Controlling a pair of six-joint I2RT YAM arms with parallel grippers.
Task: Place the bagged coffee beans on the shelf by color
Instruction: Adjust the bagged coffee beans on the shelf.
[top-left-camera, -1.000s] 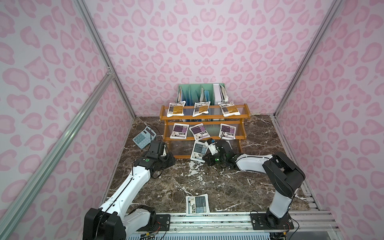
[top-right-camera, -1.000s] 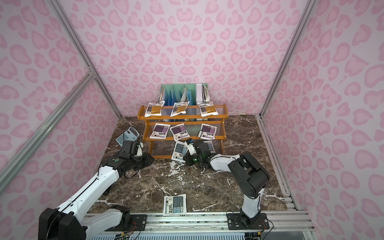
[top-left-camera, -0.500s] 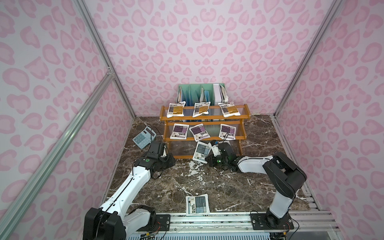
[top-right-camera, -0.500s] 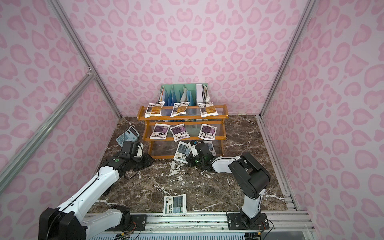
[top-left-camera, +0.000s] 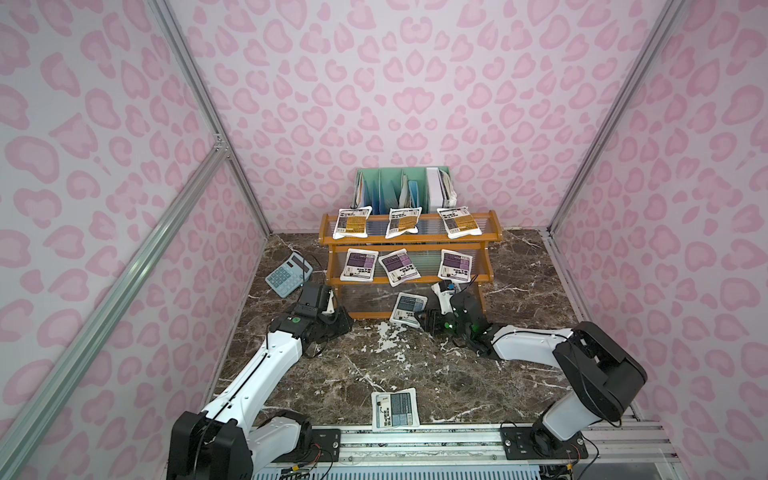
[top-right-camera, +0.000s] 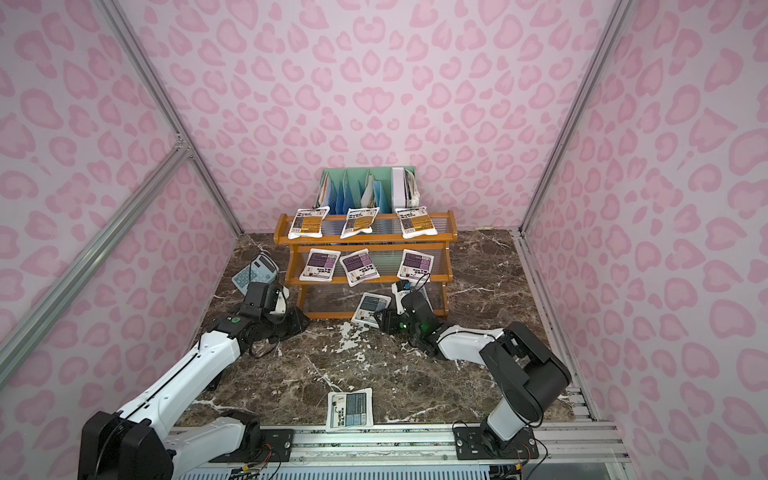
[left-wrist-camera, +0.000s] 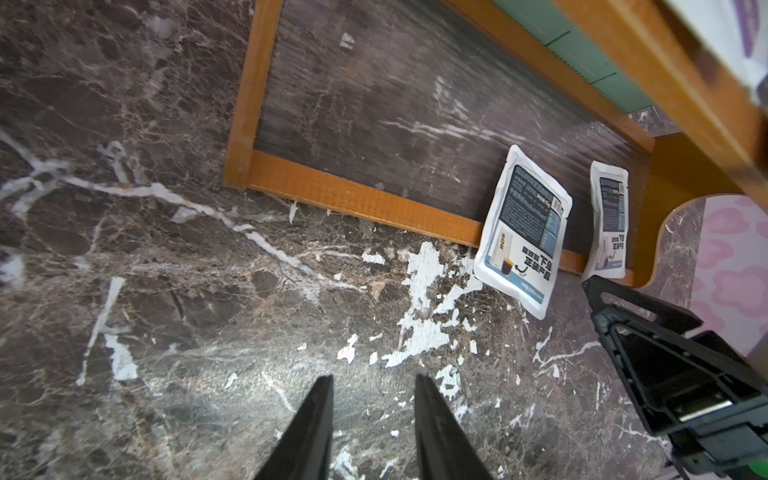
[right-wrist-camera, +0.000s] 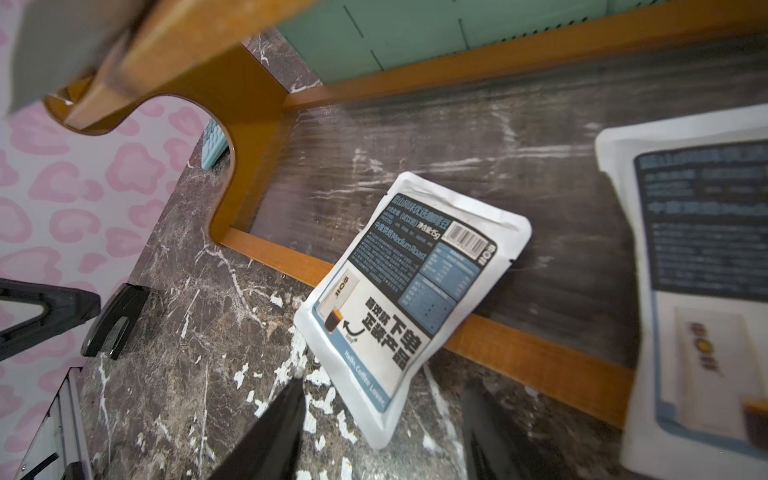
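1. Mostly hidden in both top views behind the right gripper (top-left-camera: 424, 321): second grey-blue pouch (left-wrist-camera: 610, 216), shown better by the wrist cameras, on the bottom tier of the shelf (top-left-camera: 328, 240), lower end over the front rail; blurred and cut off from the right wrist.
2. Too small to read in the top views: label print.
3. Right gripper jaws apart, pinching nothing; lower corner of the leaning grey-blue pouch (top-left-camera: 407, 309) between the fingers, upper half on the bottom tier, lower half across the front rail onto the table (top-left-camera: 415, 365).
4. Left gripper (left-wrist-camera: 374, 378) jaws partly parted, empty, over the table.
5. Top tier: three yellow-orange pouches (top-left-camera: 352, 222). Middle tier: three purple pouches (top-left-camera: 359, 264). Front table edge, well apart from the shelf: third grey-blue pouch (top-left-camera: 394, 409).
6. Pouches soft, white, pillow-shaped, crimped at the ends. Shelf of glossy orange-brown wood with clear ribbed panels. Table dark marble, white-veined, flaked white near the shelf.
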